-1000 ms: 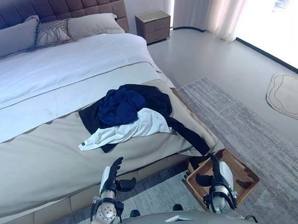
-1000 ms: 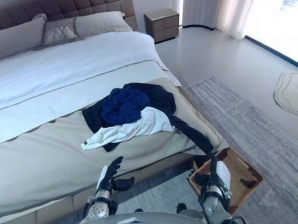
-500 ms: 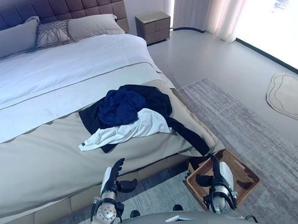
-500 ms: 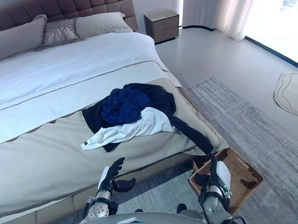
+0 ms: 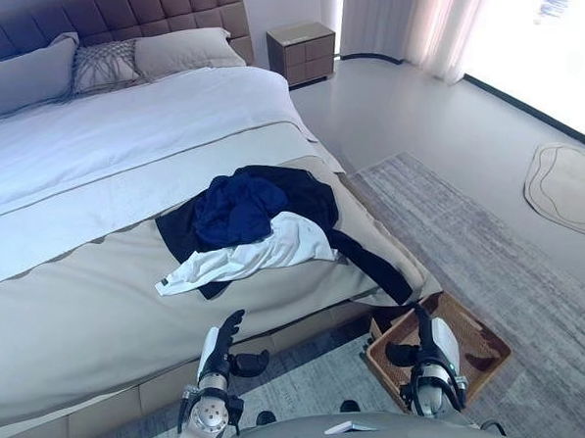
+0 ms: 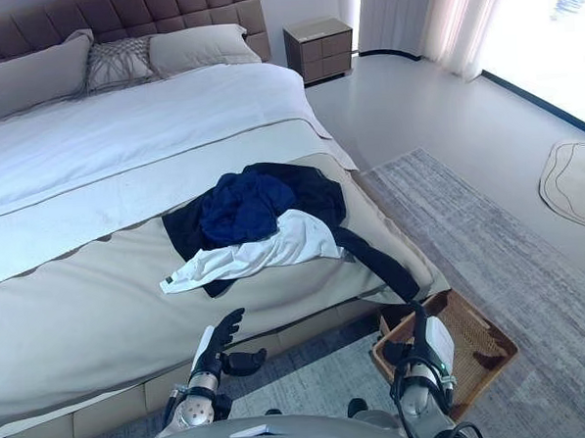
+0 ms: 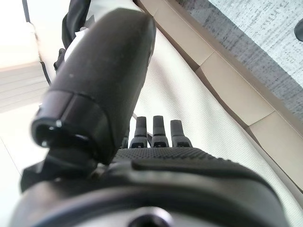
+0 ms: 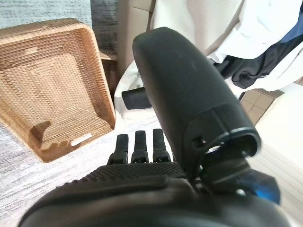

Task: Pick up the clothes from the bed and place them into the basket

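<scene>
A heap of clothes lies near the foot corner of the bed (image 5: 72, 319): a navy garment (image 5: 235, 208) on top, a black garment (image 5: 311, 203) with a sleeve trailing down the bed's corner, and a white garment (image 5: 250, 256) in front. The wicker basket (image 5: 476, 342) stands on the rug by that corner, with nothing in it. My left hand (image 5: 224, 345) hovers low before the bed's side, fingers straight, holding nothing. My right hand (image 5: 423, 338) hangs over the basket's near edge, fingers straight and empty. My left hand is well short of the clothes, but my right fingertips are close to the end of the trailing black sleeve.
Pillows (image 5: 181, 50) lie at the headboard. A nightstand (image 5: 301, 48) stands beyond the bed. A grey rug (image 5: 490, 238) covers the floor by the bed, and a small round mat (image 5: 565, 185) lies at the right near the window and curtains (image 5: 409, 17).
</scene>
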